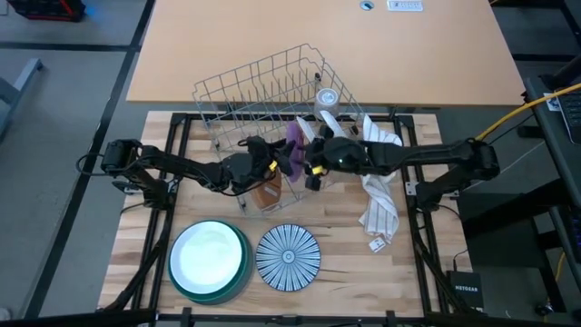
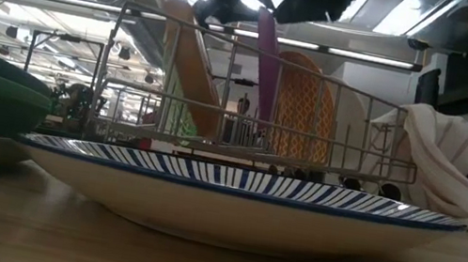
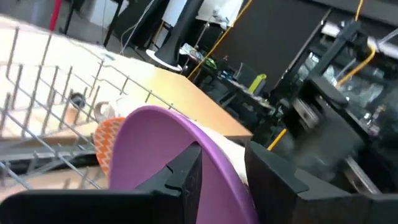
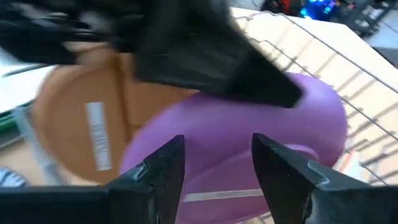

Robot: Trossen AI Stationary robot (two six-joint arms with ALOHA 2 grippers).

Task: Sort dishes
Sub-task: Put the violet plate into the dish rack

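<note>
A purple plate (image 1: 292, 145) stands on edge above the grey wire rack (image 1: 263, 91), with my left gripper (image 3: 221, 158) shut on it. My right gripper (image 4: 214, 149) is open right in front of the same plate (image 4: 311, 118), coming from the table's right side; whether its fingers touch the plate I cannot tell. A brown plate (image 1: 266, 193) and an orange-patterned one (image 2: 305, 105) stand upright in the rack. On the near table lie a white plate on a green one (image 1: 211, 259) and a blue-striped plate (image 1: 288, 257). My left gripper pinches the purple plate's upper rim (image 3: 214, 163) between its two fingers, one finger on each face. The fingers come level from the table's left side. The plate is upright; its lower edge (image 2: 262, 117) is down among the rack's wires.
A white striped cloth (image 1: 381, 195) lies heaped to the right of the rack. A clear glass (image 1: 327, 96) is at the rack's far right corner. The two arms meet close together over the rack. Bare wood lies at the near right of the table.
</note>
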